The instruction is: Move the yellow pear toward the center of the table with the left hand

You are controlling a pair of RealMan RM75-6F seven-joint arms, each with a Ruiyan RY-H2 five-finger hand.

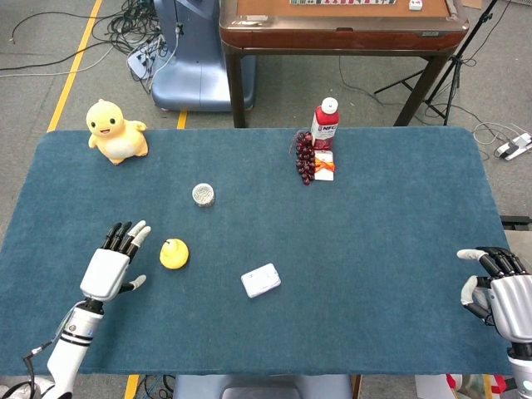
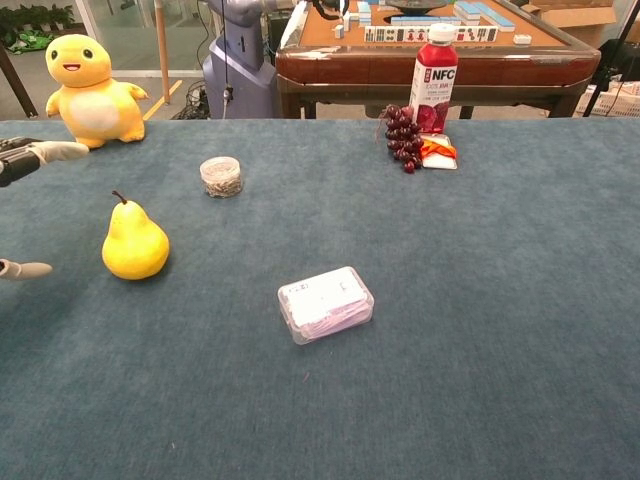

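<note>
**Yellow pear within reach, not yet touched**

Yellow pear (image 1: pixel 174 253) upright on blue cloth (image 1: pixel 374 249), lower left of the head view, stem up in the chest view. Left hand (image 1: pixel 110 264) just beside it on the left, apart from it, fingers spread and holding nothing; only fingertips (image 2: pixel 60 150) at the left edge of the chest view. Right hand (image 1: pixel 497 293) at the lower right edge, well apart, fingers curled inward on nothing.

Probably a light, hollow plastic model: smooth, glossy, likely slippery, stiff enough not to crush. Rounded base, so prone to toppling or rolling under a push near the top. Best taken around the wide lower belly, thumb on one side and fingers on the other, never by the thin stem.

Near the path toward the middle: clear plastic box (image 1: pixel 261 280) to the lower right of the pear, small round jar (image 1: pixel 203 194) above it. Farther off, toy duck (image 1: pixel 117 131) at upper left, grapes (image 1: pixel 305 157) and red bottle (image 1: pixel 325 124) at upper centre.
</note>
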